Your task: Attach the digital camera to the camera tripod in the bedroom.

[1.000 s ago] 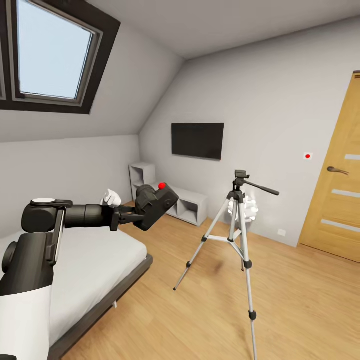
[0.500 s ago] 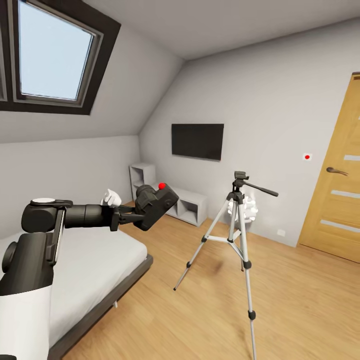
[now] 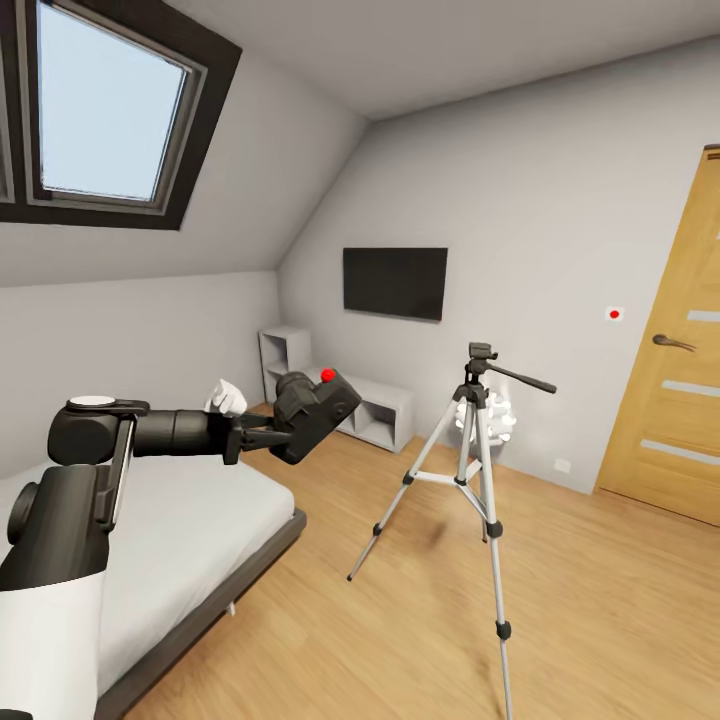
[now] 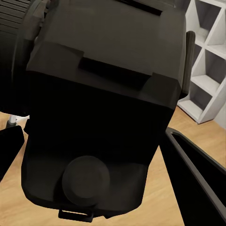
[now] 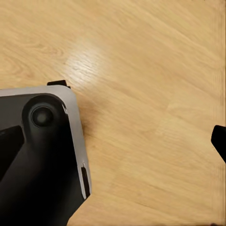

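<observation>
**Camera in your left jaws, tripod standing apart on the floor**

At the far left of your head view, the skylight [image 3: 105, 105] sits in the sloped ceiling, and below it the grey bed [image 3: 190, 530] runs along the wall. Your left arm reaches out level over the bed's edge. Your left gripper [image 3: 268, 432] has its jaws closed on the digital camera [image 3: 315, 412], gripping it from the side; the camera is held in the air, tilted, with its red button [image 3: 327, 374] uppermost. In your left wrist view the black camera body [image 4: 99, 108] sits close up between the two dark fingers [image 4: 195, 176], one on either side of it.

Behind the camera, a low white shelf unit [image 3: 372, 405] stands against the back wall, with the black TV [image 3: 395, 282] mounted above it.

Further right, the camera tripod [image 3: 470, 470] stands upright on the light wood floor [image 3: 400, 620], legs spread, well apart from the camera you hold. Its black head is bare and the pan handle [image 3: 520, 378] points to the right. A small white object [image 3: 497, 420] stands just behind it.

At the far right is the wooden door [image 3: 675, 400], shut, with a small red-dotted wall plate [image 3: 615, 313] beside it.

Your right wrist view looks down on the wood floor [image 5: 150, 94] and part of the robot's grey and black base [image 5: 37, 160]; a dark fingertip [image 5: 220, 140] shows at the left edge and another at the right, so the right jaws stand wide open.
</observation>
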